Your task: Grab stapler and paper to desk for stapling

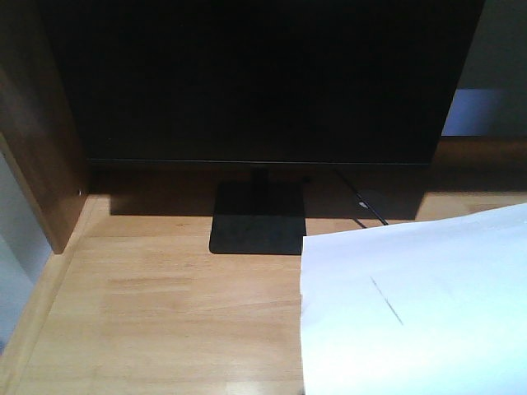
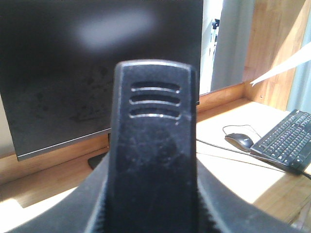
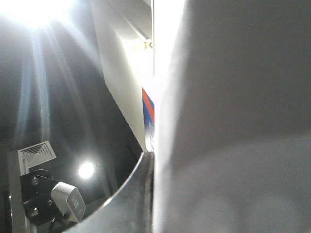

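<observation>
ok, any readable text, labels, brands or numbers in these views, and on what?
Nothing readable.
Bezel mark on the monitor: too small.
Key legends on the keyboard: blurred.
The red-blue sign behind the paper: cut off, illegible.
The stapler: no print showing.

Monitor at desk rear; paper before stand, rightward; mouse left of keyboard; stapler between left jaws.

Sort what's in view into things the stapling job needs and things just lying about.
Needed for the job:
stapler, gripped in the left end effector
paper, white sheet on the right
desk, the wooden top under it

Just lying about:
monitor, dark screen on its stand
mouse
keyboard
</observation>
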Robot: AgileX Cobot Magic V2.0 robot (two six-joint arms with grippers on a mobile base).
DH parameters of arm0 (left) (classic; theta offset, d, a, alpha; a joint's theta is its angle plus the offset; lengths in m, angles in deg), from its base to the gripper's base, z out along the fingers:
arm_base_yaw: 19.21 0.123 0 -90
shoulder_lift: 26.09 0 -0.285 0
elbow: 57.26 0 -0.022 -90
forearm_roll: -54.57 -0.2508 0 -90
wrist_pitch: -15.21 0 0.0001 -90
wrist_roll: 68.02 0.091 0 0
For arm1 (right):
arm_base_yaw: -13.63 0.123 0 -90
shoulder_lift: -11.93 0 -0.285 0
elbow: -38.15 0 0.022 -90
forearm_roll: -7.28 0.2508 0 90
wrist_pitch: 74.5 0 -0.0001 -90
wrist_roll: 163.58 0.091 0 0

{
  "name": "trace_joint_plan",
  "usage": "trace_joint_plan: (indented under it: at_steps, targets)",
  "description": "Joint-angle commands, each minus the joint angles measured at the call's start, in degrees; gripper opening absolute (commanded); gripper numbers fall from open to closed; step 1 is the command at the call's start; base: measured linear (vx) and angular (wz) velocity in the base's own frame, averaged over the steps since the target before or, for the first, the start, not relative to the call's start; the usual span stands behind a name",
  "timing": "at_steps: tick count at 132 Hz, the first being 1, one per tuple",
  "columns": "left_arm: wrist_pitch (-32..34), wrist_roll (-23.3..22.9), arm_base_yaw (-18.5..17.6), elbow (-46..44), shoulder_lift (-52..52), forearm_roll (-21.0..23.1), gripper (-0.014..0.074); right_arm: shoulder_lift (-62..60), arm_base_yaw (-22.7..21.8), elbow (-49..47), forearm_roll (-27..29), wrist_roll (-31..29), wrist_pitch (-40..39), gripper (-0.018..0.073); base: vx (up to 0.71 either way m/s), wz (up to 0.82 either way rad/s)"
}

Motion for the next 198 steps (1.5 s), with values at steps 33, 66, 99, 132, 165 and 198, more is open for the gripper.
trace_joint_plan:
  at_steps: [33, 66, 99, 132, 165, 198]
  targets:
    - [6.6, -0.1, -0.3, -1.3, 1.1, 0.5, -0.0006, 0.7, -0.4, -1.5, 0.9, -0.2, -2.0, -0.0006, 0.0, 0.0]
    - [6.6, -0.1, -0.3, -1.3, 1.1, 0.5, -0.0006, 0.7, -0.4, -1.5, 0.9, -0.2, -2.0, -0.0006, 0.0, 0.0]
    - [10.0, 1.1, -0.3, -1.3, 4.2, 0.1, -0.0006, 0.7, -0.4, -1.5, 0.9, -0.2, -2.0, -0.0006, 0.0, 0.0]
    - [14.9, 8.6, -0.3, -1.3, 16.8, 5.2, -0.0006, 0.7, -0.4, -1.5, 0.9, -0.2, -1.9, -0.0006, 0.0, 0.0]
    - [23.3, 28.1, -0.3, -1.3, 32.1, 21.3, -0.0006, 0.7, -0.4, -1.5, 0.9, -0.2, -1.9, -0.0006, 0.0, 0.0]
    - [25.8, 53.2, 0.3, -1.3, 44.8, 40.6, -0.0006, 0.7, -0.4, -1.5, 0.9, -0.2, -1.9, -0.0006, 0.0, 0.0]
